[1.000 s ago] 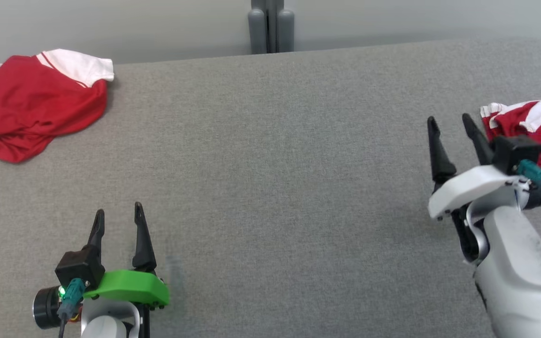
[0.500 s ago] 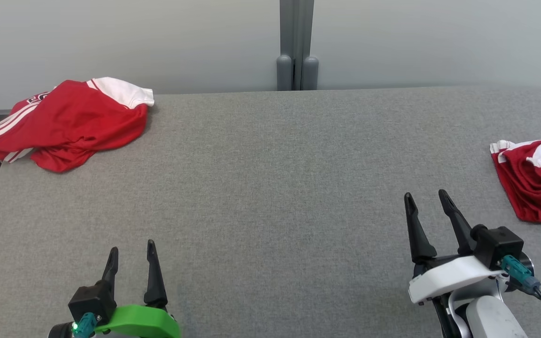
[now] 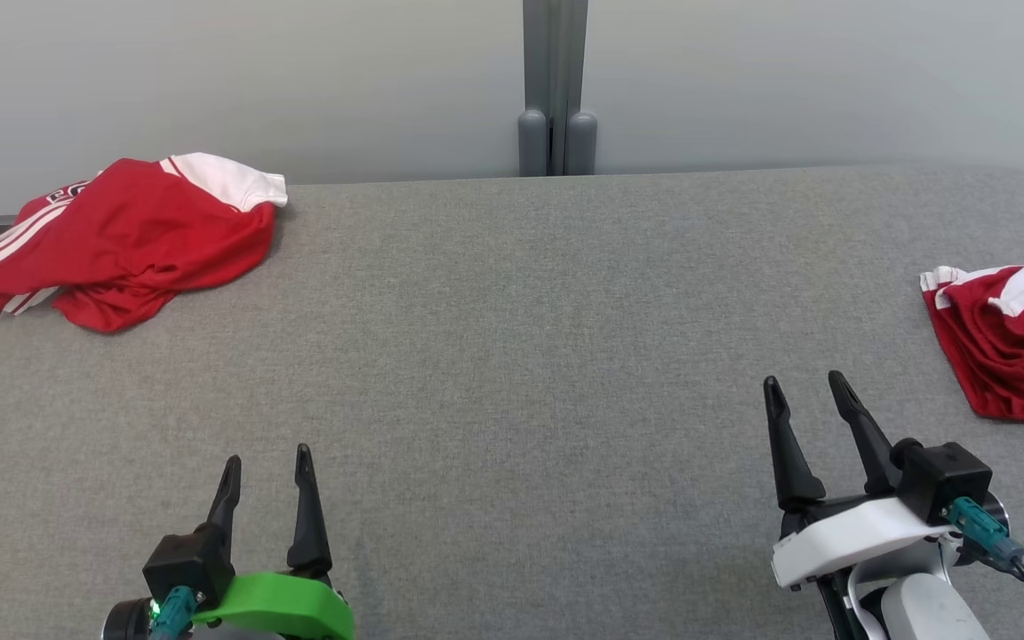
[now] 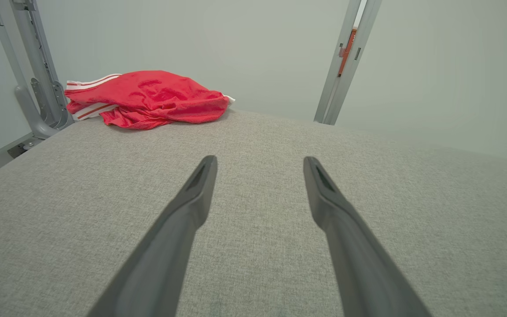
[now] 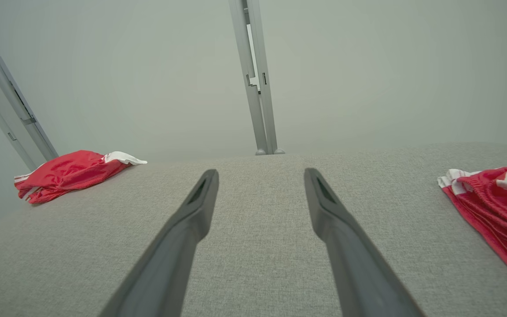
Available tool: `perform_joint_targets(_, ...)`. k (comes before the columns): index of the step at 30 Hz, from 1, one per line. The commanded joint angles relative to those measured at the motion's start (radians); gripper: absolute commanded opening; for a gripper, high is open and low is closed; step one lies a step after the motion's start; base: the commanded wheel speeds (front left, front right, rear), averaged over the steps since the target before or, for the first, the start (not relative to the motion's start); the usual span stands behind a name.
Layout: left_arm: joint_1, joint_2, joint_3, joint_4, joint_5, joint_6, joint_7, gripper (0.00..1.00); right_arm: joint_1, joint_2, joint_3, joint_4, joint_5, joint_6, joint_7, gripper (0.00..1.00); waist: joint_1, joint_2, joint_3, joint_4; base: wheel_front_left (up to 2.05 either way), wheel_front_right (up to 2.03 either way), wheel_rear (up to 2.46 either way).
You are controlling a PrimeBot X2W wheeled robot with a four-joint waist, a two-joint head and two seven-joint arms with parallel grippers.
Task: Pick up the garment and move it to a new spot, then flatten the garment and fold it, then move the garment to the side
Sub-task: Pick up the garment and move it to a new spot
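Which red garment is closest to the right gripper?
The right garment, at the table's right edge, just ahead and right of the right gripper. The left garment lies bunched at the far left corner.

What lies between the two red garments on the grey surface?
Nothing. In the head view, the grey surface between the left garment and the right garment is bare fabric.

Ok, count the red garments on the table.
2. One red-and-white garment sits bunched at the table's far left corner; the second garment lies at the right edge, cut off by the frame. More may be hidden.
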Motion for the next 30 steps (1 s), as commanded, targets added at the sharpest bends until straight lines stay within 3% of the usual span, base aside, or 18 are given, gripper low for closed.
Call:
perform_joint_targets(1,-0.011,0.001,-0.002,-0.003,0.003,0.004,-0.001,1.0,0.013,-0.001,-0.001,0.003,0.0,-0.001,-0.003,1.0,0.0,0.0,0.0,0.001,0.0,0.0,0.0)
perform_joint_targets(9,-0.021,0.001,-0.002,-0.001,0.008,0.009,0.0,1.0,0.016,-0.001,-0.003,0.01,0.006,-0.001,-0.003,1.0,0.0,0.0,0.002,0.012,0.0,0.0,0.0)
perform_joint_targets(14,-0.028,0.001,-0.005,-0.004,0.006,0.01,-0.001,1.0,0.02,-0.001,-0.007,0.003,0.002,-0.001,-0.001,1.0,0.0,0.0,0.004,0.058,0.0,0.0,0.0)
perform_joint_targets(29,-0.043,0.002,0.023,-0.014,0.009,0.014,0.0,1.0,0.018,-0.002,0.013,-0.021,0.013,-0.001,0.01,1.0,0.0,0.0,0.02,0.382,0.0,0.0,0.0)
perform_joint_targets(30,-0.029,0.002,0.035,-0.018,0.009,0.015,0.0,1.0,0.023,-0.002,0.019,-0.025,0.014,-0.001,0.013,1.0,0.0,0.0,0.011,0.427,0.0,0.0,0.0)
